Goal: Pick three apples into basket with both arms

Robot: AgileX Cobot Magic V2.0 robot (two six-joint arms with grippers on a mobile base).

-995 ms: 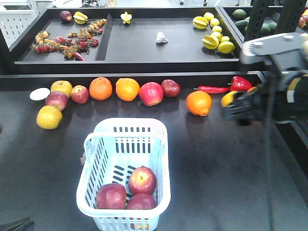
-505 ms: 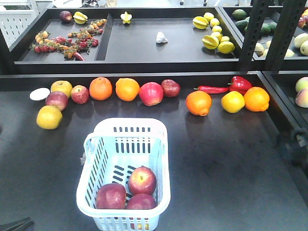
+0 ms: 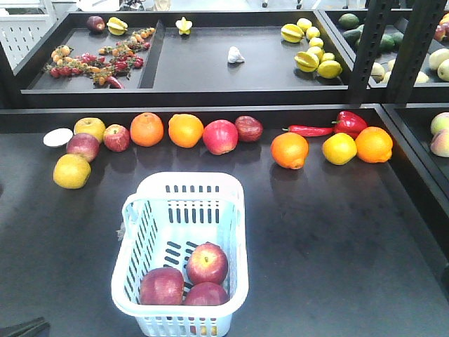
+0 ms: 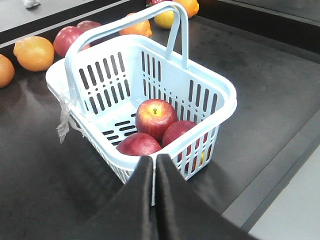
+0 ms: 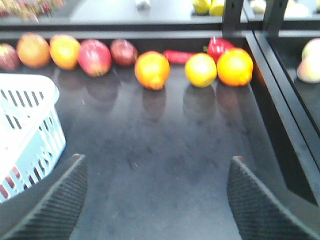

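We are seeing the three round red apples (image 3: 187, 280) lying together inside the pale blue-white slotted plastic basket (image 3: 231, 210), which is standing on the dark desk (image 3: 337, 232). Our left gripper (image 4: 154, 165) is hanging just beside the basket rim, clenched and empty. Our right gripper (image 5: 155, 170) is spread wide apart over bare desk, grasping nothing.

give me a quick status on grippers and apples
Left gripper shut, empty, near the pale blue slotted plastic basket. Right gripper open, empty. Three round red apples in basket. Nothing in the way.
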